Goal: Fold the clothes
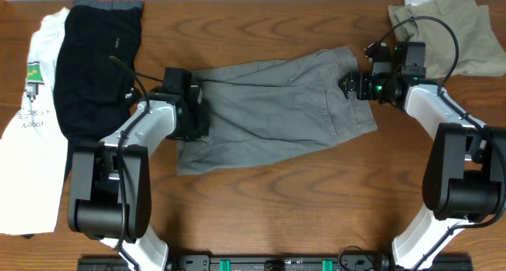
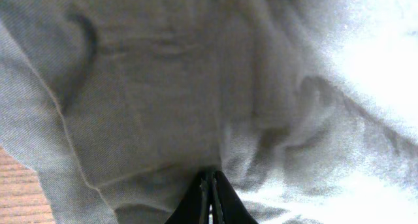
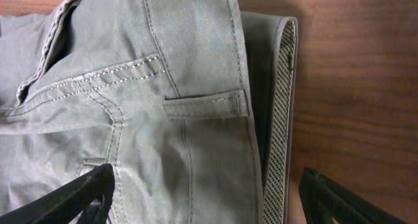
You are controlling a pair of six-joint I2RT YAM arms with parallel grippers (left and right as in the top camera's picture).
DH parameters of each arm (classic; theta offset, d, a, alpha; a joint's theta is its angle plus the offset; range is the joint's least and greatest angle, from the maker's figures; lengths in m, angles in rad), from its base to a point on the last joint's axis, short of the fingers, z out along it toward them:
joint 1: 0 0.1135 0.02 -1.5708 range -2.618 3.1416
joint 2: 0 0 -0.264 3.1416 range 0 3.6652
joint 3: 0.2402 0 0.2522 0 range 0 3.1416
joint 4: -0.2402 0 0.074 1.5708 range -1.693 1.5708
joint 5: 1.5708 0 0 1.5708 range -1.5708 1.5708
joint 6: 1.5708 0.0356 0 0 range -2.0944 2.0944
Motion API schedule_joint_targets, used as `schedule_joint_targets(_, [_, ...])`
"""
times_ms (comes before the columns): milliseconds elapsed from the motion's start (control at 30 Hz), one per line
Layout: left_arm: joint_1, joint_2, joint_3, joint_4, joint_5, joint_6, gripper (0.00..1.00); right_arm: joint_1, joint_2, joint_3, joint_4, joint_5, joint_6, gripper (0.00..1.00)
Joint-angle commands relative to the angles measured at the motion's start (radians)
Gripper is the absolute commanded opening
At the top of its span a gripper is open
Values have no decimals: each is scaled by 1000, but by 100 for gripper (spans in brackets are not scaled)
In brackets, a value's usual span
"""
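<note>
Shorts [image 1: 277, 109] of grey cloth are laid flat on the table, stretched between both tools. The leg end is pinched at the tips of the left gripper [image 2: 210, 185], presumably as an anchor for the fold. The right gripper [image 3: 209, 204] is spread wide astride the waistband [image 3: 279, 119], nothing held, judged ready to grasp. Khaki trousers [image 1: 451, 26] lie just beyond it.

A robotics lab bench. Left arm [image 1: 111, 193] and right arm [image 1: 462, 176] stand by a black rail [image 1: 261, 264] at the wooden counter's [image 1: 269, 204] 6 o'clock.
</note>
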Motion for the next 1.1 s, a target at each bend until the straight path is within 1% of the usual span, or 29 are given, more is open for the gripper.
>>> schedule_joint_targets(0, [24,48,-6,-8,-21,-34,6,-15,8,12,19,-15,-11,88])
schedule_joint_targets(133, [39,48,-6,-8,-21,-37,6,-16,37,11,52,-22,-3,88])
schedule_joint_targets(200, [41,48,-6,-11,-21,-37,6,-16,60,12,61,-23,-3,86])
schedule_joint_targets(300, [41,48,-6,-12,-21,-37,6,-16,90,12,64,-29,1,84])
schedule_joint_targets(567, [41,48,-6,-11,-21,-36,6,-14,119,11,61,-29,0,82])
schedule_joint_targets(733, [41,48,-6,-11,-21,-37,6,2,121,11,50,-40,40,73])
schedule_joint_targets(833, [41,48,-6,-11,-21,-37,6,19,121,10,41,-110,47,67])
schedule_joint_targets(967, [41,48,-6,-13,-21,-37,6,45,123,7,42,-123,88,53])
schedule_joint_targets(1067, [41,48,-6,-16,-21,-37,6,60,123,7,47,-118,94,36])
